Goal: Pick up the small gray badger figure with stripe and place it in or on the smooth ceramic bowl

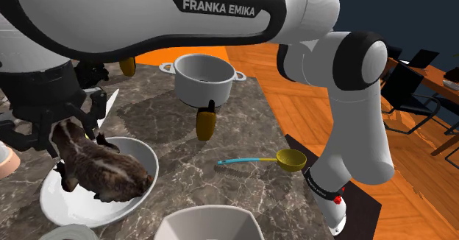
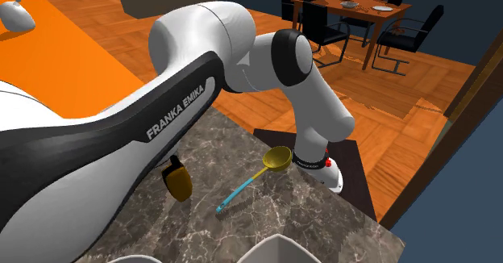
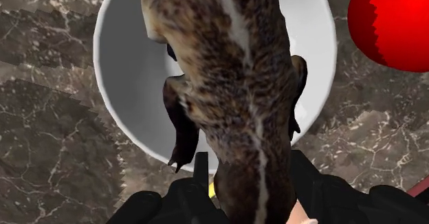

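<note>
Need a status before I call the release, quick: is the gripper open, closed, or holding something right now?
The gripper is closed on the badger figure, holding it over the white bowl.

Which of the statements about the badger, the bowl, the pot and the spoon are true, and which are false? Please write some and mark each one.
1. The badger is over the inside of the white bowl. True.
2. The pot lies on its side. False: it stands upright on the counter.
3. The yellow spoon is inside the pot. False: it lies on the counter, apart from the pot.
4. A red thing is next to the bowl. True.
5. The gripper is open and far from the badger. False: its fingers clasp the badger.
</note>
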`<state>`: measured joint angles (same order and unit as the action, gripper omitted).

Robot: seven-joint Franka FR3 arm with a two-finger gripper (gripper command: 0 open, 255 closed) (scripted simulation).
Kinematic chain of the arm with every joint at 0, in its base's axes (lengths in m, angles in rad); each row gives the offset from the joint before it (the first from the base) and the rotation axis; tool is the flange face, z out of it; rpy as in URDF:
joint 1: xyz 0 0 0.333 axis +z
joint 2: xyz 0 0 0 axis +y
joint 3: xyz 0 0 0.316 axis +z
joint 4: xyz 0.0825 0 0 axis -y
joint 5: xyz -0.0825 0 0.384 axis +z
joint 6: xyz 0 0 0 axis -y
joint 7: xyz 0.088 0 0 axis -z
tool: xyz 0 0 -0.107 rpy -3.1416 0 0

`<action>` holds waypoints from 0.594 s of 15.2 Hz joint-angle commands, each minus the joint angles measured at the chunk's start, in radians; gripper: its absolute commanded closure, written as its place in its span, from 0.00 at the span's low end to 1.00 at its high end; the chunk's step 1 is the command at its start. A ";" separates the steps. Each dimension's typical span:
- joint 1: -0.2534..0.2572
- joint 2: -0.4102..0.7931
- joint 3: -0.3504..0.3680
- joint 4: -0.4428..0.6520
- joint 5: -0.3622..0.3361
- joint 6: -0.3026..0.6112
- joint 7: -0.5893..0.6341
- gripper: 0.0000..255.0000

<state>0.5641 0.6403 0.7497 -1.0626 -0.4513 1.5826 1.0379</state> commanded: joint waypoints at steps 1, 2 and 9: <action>-0.012 -0.003 0.001 -0.038 0.002 0.031 0.005 1.00; -0.019 -0.006 0.002 -0.057 0.002 0.047 0.007 1.00; -0.035 -0.010 0.004 -0.108 0.003 0.089 0.014 1.00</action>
<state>0.5279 0.6293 0.7520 -1.1681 -0.4498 1.6728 1.0522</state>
